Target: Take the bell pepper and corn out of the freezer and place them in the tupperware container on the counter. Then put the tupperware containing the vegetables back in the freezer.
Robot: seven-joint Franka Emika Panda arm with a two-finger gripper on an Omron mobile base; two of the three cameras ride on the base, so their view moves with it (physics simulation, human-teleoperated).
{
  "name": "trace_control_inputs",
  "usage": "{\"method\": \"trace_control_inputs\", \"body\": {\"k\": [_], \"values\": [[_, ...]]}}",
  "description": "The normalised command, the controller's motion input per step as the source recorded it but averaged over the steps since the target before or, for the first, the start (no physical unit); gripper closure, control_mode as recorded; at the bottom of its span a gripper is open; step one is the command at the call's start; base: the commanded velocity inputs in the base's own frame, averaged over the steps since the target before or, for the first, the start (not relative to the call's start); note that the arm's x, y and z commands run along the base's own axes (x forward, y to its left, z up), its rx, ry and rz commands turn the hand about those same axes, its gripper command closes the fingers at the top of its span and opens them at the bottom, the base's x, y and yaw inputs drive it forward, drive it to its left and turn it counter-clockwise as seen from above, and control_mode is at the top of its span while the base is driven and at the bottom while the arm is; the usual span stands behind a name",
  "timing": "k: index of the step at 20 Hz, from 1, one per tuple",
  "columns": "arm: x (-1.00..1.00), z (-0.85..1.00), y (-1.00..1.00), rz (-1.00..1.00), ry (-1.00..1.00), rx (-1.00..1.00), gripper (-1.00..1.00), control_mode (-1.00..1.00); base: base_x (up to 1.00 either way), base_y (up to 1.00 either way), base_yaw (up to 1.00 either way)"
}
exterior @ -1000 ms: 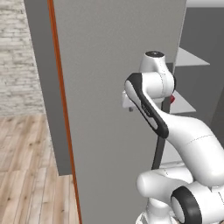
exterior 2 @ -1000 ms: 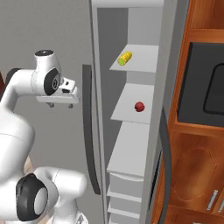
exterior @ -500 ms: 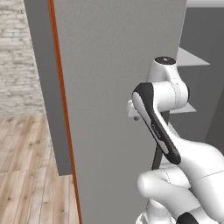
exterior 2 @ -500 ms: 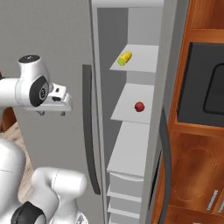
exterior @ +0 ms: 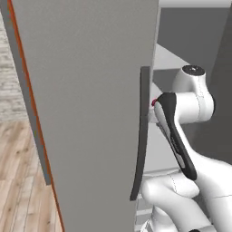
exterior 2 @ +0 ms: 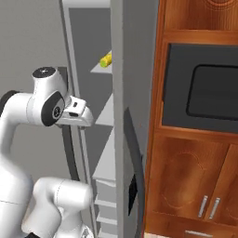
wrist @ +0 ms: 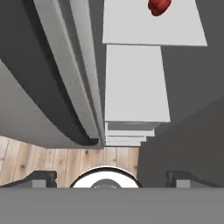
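End effector (wrist: 111, 177) on my rig hangs spread wide and grasping nothing, its fingertips (wrist: 41, 178) far apart, just outside the freezer (exterior: 90, 90) opening beside the door's long dark handle (exterior: 140, 136). Relative to that freezer, the bell pepper (wrist: 159, 5) sits on a pale shelf (wrist: 153, 26) inside, and the corn (exterior 2: 106, 60) lies on a higher shelf. I see a dark oven (exterior 2: 200, 90) set in wooden cabinetry just beside the freezer.

The freezer (exterior: 90, 90) is grey. The bell pepper (wrist: 159, 6) is red, the corn (exterior 2: 106, 60) yellow, the shelves (wrist: 135, 83) pale grey.
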Motion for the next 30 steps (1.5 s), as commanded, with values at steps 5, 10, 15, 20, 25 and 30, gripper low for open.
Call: {"method": "trace_control_inputs", "body": {"k": [5, 10, 15, 20, 25, 30], "values": [[0.0, 0.0, 0.0, 0.0, 0.0, 0.0, -1.0, 1.0, 0.28, -0.45, -0.05], [0.0, 0.0, 0.0, 0.0, 0.0, 0.0, -1.0, 1.0, 0.81, -0.04, 0.0], [0.27, 0.0, -0.03, 0.0, 0.0, 0.02, -1.0, -1.0, 0.29, 0.0, 0.0], [-0.08, 0.2, -0.28, 0.0, -0.47, 0.03, -1.0, -1.0, 0.0, 0.0, 0.0], [0.03, 0.38, -0.2, 0.0, -0.45, 0.05, -1.0, -1.0, 0.0, 0.0, 0.0], [0.32, 0.58, -0.15, 0.01, -0.13, 0.13, -1.0, -1.0, 0.0, 0.0, 0.0]]}}
